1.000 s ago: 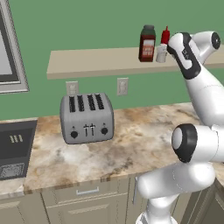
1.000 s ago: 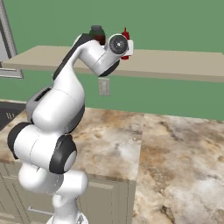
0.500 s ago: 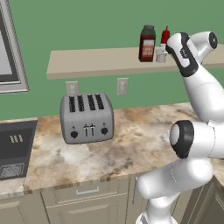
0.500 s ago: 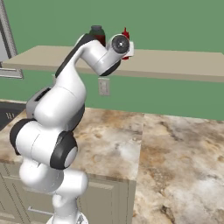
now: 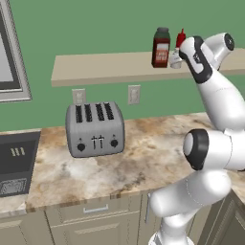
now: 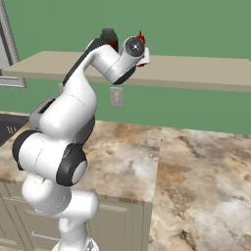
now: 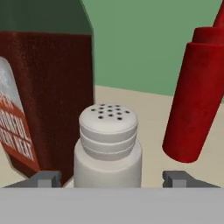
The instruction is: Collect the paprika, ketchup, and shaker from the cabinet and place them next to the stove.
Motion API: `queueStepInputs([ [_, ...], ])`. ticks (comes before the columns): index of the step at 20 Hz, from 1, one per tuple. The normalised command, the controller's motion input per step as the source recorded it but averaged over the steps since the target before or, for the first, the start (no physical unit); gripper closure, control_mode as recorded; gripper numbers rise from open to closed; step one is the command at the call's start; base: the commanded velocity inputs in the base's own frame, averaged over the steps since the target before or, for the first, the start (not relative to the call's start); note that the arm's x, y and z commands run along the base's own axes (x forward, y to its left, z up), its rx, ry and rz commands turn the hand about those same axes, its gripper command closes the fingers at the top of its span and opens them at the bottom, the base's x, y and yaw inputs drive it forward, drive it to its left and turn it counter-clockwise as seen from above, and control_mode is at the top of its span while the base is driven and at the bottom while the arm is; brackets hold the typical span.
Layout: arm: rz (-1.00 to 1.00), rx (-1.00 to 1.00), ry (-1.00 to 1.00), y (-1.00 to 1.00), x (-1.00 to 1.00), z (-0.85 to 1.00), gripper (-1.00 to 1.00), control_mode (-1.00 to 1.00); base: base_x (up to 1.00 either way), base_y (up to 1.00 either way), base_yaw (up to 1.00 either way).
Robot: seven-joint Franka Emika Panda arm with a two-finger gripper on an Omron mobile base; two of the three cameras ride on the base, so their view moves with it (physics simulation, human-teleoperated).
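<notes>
Jaws spread wide either side of the shaker (image 7: 108,146), apart from it, between paprika (image 7: 41,87) and ketchup (image 7: 197,96).

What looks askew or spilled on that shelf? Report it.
Nothing stands out. The paprika, shaker and ketchup stand on the cabinet, nothing spilled. The ketchup's lean in the hand view may be camera roll.
</notes>
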Motion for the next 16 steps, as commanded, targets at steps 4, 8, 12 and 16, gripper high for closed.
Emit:
queueStepInputs([
  [4,0.02,-0.04,0.06,0.05,0.04,-0.12,1.0,-1.0,0.0,0.0,0.0],
  [8,0.03,-0.02,0.03,0.0,0.0,-0.09,1.0,-1.0,0.0,0.0,0.0],
  [12,0.03,-0.01,0.0,0.0,0.0,-0.05,1.0,-1.0,0.0,0.0,0.0],
  [16,0.0,0.0,-0.02,-0.03,-0.28,0.0,1.0,-1.0,0.0,0.0,0.0],
])
